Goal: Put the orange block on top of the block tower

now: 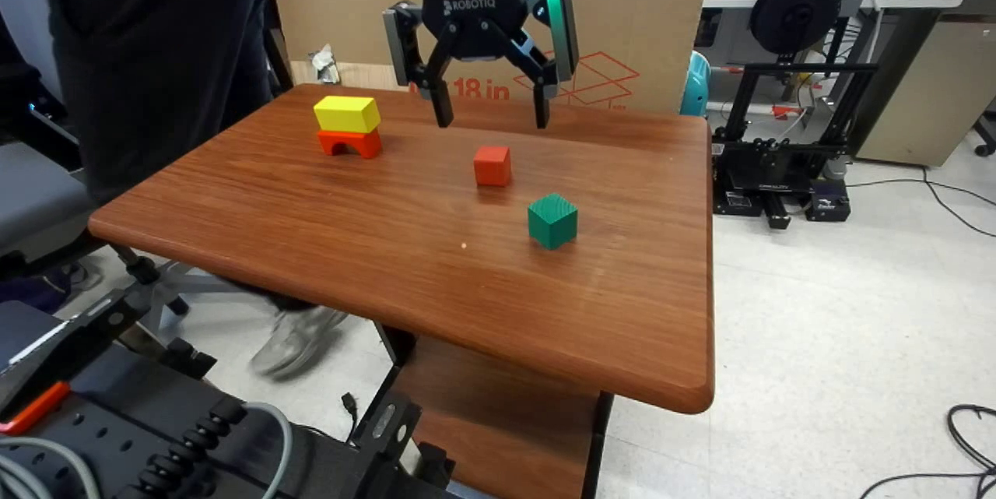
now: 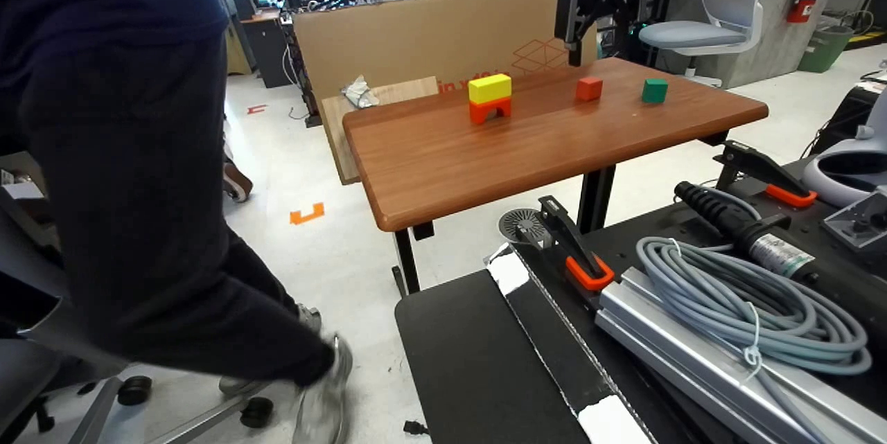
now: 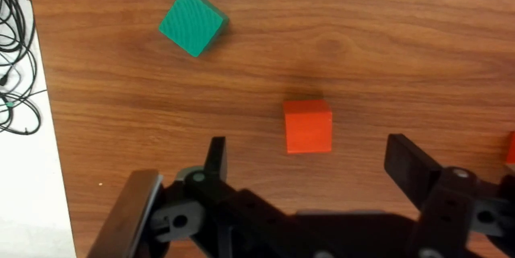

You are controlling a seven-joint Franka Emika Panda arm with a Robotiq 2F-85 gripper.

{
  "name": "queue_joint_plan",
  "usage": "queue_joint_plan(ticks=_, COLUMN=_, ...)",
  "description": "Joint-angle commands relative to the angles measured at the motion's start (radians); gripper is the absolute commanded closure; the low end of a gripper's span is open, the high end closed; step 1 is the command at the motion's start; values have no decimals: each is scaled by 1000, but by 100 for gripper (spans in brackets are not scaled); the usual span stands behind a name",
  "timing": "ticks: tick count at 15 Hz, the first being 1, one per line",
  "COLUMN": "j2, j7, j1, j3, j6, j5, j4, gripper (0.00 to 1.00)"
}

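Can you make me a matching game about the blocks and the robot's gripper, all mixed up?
1. gripper
2. orange block
3. yellow block
4. green cube

A. top piece of the block tower
B. alone on the table, farther from the block tower
C. open in the air, holding nothing
D. alone on the table, nearer the block tower

Pairs: 1-C, 2-D, 3-A, 4-B

Wrist view; outer cube [image 3: 192, 23] left; inner cube [image 3: 308, 128] between; tower [image 3: 511, 149] probably right
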Motion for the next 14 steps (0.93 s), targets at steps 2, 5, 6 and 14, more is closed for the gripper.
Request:
queue_joint_plan(ticks=2, j2=43, j7=37, j1=6, j3=0, j6=-34, j5=-43, j4=43, gripper=0)
queue_joint_plan(ticks=5, j2=60, j7=34, j1=2, j3=6, j6=-43, j5=-39, j4=54, gripper=0)
queue_joint_plan(ticks=6, j2=64, j7=34, j1=2, j3=7, j6=-45, j5=-38, j4=57, gripper=0)
queue_joint_plan(ticks=14, j2=115, j7=32, j1=2, j3=20, j6=-107, j5=-29, j4=126, gripper=0)
